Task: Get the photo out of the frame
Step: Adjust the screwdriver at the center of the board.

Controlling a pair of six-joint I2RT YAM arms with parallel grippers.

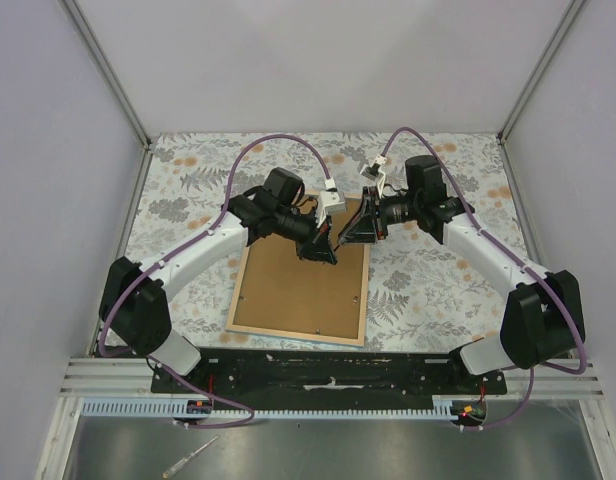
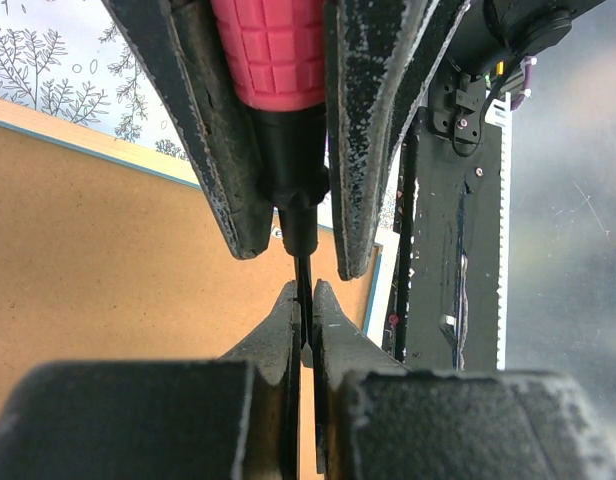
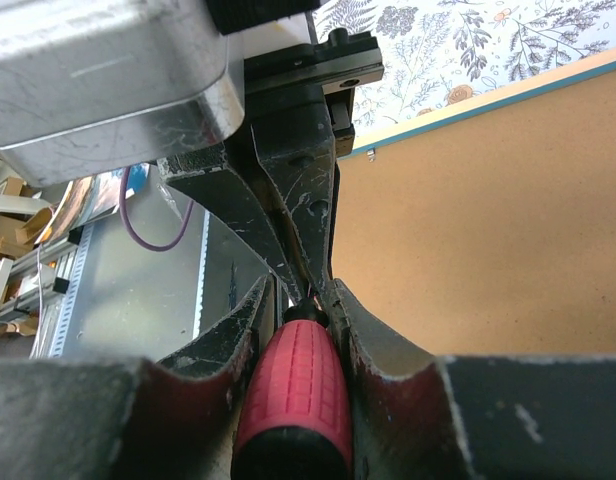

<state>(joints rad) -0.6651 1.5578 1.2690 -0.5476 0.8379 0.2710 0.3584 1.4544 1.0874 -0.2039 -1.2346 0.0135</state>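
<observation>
The frame lies face down in the middle of the table. Its brown backing board faces up, so the photo is hidden from view. A thin blue edge shows along the frame's 6 o'clock side. Above the frame's 1 o'clock corner the two claws meet tip to tip. The right claw is clamped round the red handle of a screwdriver. The left claw is pressed together, pinching its thin black shaft.
</observation>
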